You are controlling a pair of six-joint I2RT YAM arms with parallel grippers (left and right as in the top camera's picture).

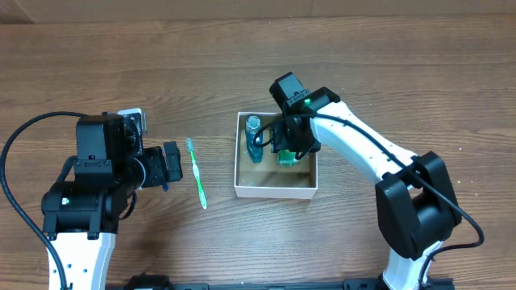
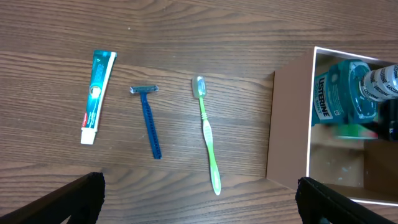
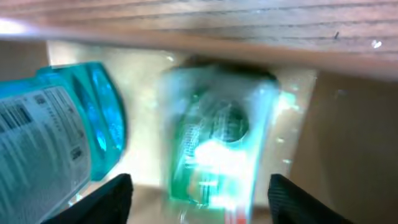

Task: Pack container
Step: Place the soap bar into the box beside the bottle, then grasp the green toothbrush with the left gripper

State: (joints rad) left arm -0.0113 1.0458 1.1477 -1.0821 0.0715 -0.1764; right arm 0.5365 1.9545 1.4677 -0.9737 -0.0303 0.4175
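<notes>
Toothbrush (image 2: pixel 208 134), razor (image 2: pixel 149 124), toothpaste (image 2: pixel 98 96) beside container (image 2: pixel 286 124); mouthwash (image 2: pixel 342 93) inside.

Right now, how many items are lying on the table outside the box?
3: a white-and-teal toothpaste tube farthest from the white-walled cardboard box, a blue disposable razor in the middle, and a green plastic toothbrush nearest it. More could be off-camera.

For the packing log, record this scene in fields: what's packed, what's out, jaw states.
container: white-walled square box
inside: mouthwash bottle, green packet (blurred)
outside: toothbrush, razor, toothpaste
left jaws: open, empty, beside toothbrush
right jaws: open, astride green packet in container
</notes>
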